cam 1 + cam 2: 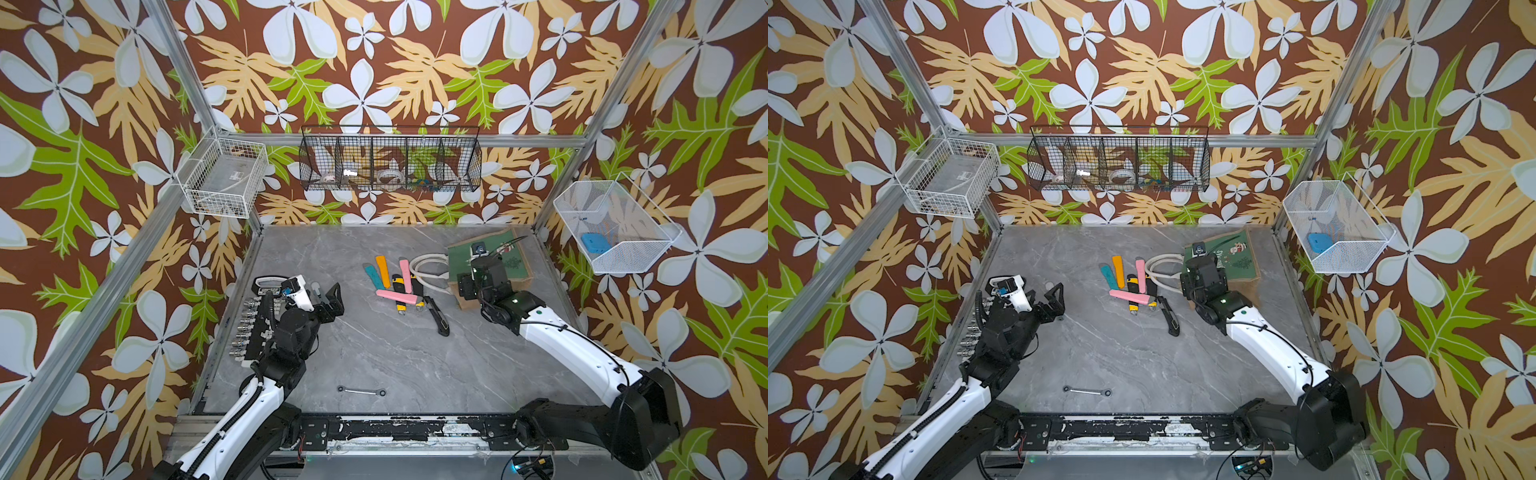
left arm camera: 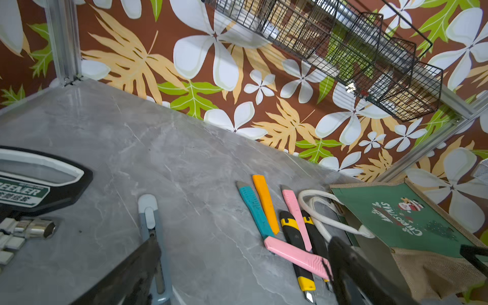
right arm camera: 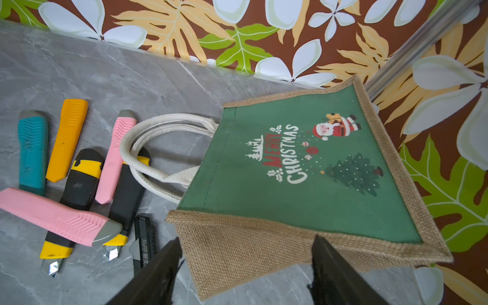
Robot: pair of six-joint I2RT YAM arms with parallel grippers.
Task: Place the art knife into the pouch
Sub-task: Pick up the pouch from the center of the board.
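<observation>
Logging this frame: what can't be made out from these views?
- Inside of the pouch: it lies green panel up; no view shows what it holds.
- Right gripper: its own wrist mostly hides it in both top views; the right wrist view cannot show whether it touches the jute.
- Black wire basket contents: too small behind mesh in both top views.

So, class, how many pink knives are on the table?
2. One pink knife lies beside the bag's handles; the other pink knife lies across two yellow-and-black knives. More may hide inside the bag.
</observation>
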